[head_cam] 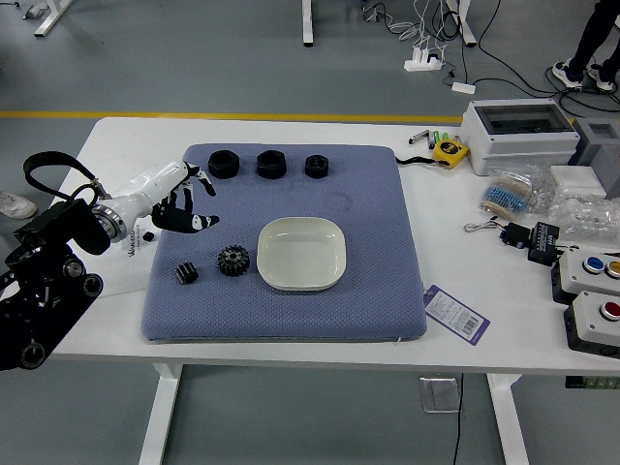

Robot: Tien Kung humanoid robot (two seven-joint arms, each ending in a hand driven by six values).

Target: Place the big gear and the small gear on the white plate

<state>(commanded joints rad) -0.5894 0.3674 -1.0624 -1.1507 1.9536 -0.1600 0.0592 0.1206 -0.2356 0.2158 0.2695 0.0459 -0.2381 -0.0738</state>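
We hold our left hand (186, 204) above the left part of the blue-grey mat (378, 281), its fingers spread and gripping nothing. On our side of that hand lie the small gear (186, 273) and, just right of it, the big gear (233, 260) (both black, both on the mat), with the white plate (301, 254) beyond the big one to the right.

High, forward-and-down head view.
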